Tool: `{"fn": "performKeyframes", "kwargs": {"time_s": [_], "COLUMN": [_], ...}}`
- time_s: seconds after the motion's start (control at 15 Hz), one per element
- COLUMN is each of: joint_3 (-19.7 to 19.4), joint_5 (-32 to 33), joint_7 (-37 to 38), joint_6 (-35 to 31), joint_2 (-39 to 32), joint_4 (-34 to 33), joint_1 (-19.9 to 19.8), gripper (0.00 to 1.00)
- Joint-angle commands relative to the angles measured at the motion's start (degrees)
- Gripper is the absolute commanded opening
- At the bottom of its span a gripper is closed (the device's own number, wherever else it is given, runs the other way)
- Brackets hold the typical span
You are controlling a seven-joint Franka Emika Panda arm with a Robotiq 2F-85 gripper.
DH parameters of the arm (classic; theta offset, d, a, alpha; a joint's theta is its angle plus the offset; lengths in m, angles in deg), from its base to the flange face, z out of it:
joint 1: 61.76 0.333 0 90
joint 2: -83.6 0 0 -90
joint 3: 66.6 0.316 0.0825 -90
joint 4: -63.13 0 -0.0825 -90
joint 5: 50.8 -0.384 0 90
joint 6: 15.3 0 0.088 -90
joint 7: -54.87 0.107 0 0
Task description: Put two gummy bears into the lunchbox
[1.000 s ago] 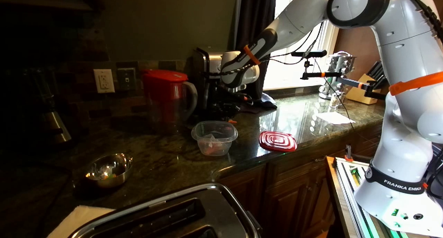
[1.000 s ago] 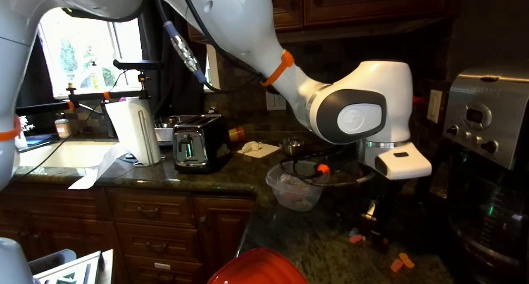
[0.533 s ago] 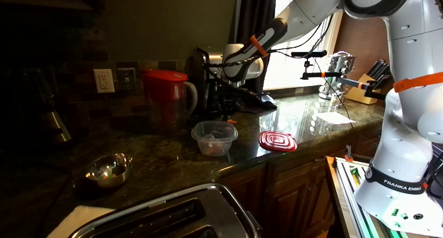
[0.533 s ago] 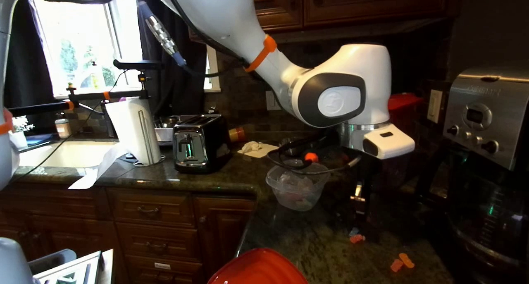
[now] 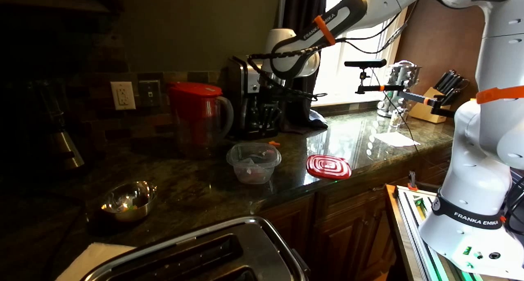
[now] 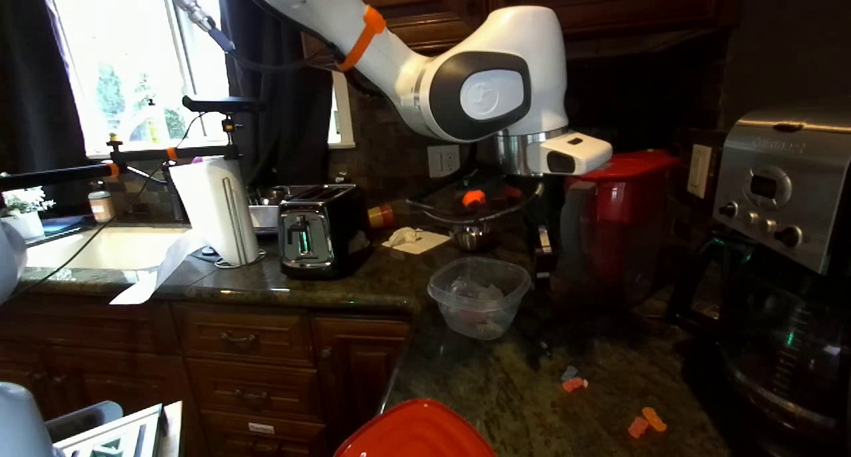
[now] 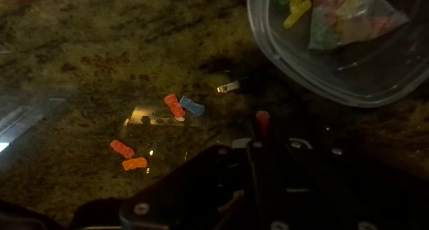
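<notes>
In an exterior view, from the lunchbox [image 6: 473,318], gummy bears [image 6: 573,384] lie at four o'clock, the lid [image 6: 415,434] at seven.

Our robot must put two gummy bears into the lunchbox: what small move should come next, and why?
Probably shift the end effector sideways over the lunchbox, jaws shut: in the wrist view they pinch a red gummy bear, which shows outside the lunchbox, so letting go here would likely miss.

The lunchbox [image 6: 488,312] is open from above; the red jug [image 6: 618,221] stands near.
</notes>
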State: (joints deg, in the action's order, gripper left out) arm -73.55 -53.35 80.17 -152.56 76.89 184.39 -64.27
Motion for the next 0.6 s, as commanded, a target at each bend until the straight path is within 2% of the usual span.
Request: {"fn": "performKeyframes", "kwargs": {"time_s": [0.0, 0.47, 0.53], "joint_3": [1.74, 5.49, 5.85], "joint_5": [0.39, -4.57, -4.64], "joint_7": [-6.54, -23.24, -24.89], "joint_6": [3.13, 9.62, 10.25], "joint_2": [5.24, 3.20, 2.72], "joint_4": [3.69, 1.06, 0.74], "joint_1": [0.20, 1.15, 1.30], "gripper": [0.02, 0.02, 0.33]}}
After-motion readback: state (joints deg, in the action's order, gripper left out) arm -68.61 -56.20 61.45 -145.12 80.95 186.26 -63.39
